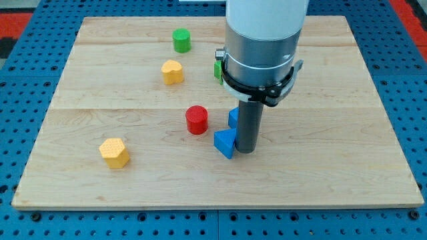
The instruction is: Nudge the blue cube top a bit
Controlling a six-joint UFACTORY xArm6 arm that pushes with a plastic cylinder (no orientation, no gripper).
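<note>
The blue cube (233,118) sits right of the board's middle, mostly hidden behind the dark rod, only its left edge showing. It lies just right of the red cylinder (197,120) and just beyond the blue triangular block (225,143), on the wooden board (333,167)

Our arm (265,17) shows as a wide, smooth cylinder, pale grey-white at twelve o'clock, cut off by the view's top edge. Below it sits a darker metal-grey band (259,65), ringed by a thin black clamp (257,87) with a small tab at three o'clock. At nine o'clock a little silver fitting (219,55), perhaps a screw or plug, sticks out. From the band hangs our straight dark-grey rod (249,123), ending at six o'clock in my tip (247,151).
</note>
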